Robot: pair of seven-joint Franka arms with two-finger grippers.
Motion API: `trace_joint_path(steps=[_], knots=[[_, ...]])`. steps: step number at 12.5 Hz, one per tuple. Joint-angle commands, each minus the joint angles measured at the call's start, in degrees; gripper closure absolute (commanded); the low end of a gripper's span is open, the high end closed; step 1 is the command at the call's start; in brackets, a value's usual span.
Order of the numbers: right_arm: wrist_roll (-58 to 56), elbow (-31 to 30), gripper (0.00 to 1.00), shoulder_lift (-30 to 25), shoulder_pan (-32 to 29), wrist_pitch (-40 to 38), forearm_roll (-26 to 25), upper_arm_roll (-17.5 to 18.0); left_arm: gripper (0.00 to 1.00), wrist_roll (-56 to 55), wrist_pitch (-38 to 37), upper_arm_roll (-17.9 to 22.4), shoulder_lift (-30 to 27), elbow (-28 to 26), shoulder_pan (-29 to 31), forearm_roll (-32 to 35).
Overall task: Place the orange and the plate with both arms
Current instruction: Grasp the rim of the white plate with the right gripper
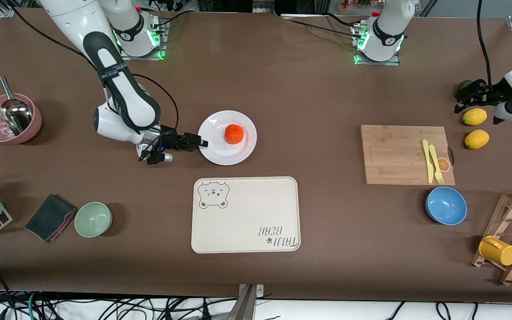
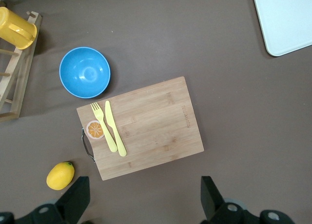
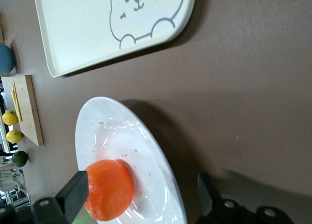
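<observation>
So the orange [image 1: 234, 134] is already sitting on the plate [image 1: 220, 153], a bit toward the plate's 1 o'clock, so that half looks done imo. The plate itself is on bare table, just farther from the front cam than the bear tray [image 1: 246, 214], w/ a gap between them. If the tray is where it goes, that's still left.

Right gripper [image 1: 196, 143] is low at the plate's 9 o'clock edge, fingers spread wide w/ the rim between them, nothing clamped yet.

Left gripper [image 1: 468, 98] hangs over the lemons [image 1: 475, 116], fingers wide apart, empty, prob waiting.
</observation>
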Motion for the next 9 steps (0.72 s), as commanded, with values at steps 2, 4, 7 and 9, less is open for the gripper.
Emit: trace_joint_path(steps=[2,4,7,9], knots=[[-2.48,-2.71,0.16,-0.57,-0.97,2.19,3.37,1.38,0.00,1.65,-1.31,0.59,1.72,2.01,-0.56,-1.57],[-2.83,-3.07,0.34,-0.57,-0.97,3.08,3.55,1.55,0.00,1.74,-1.31,0.59,1.64,2.01,-0.56,-1.57],[-5.45,-3.16,0.51,0.22,-0.97,3.34,7.75,2.17,0.00,1.74,-1.04,0.59,1.72,2.10,-0.47,-1.40],[-8.44,-3.16,0.63,0.92,-1.06,4.48,10.05,2.43,0.00,1.74,-0.95,0.59,1.72,2.10,-0.03,-1.57]])
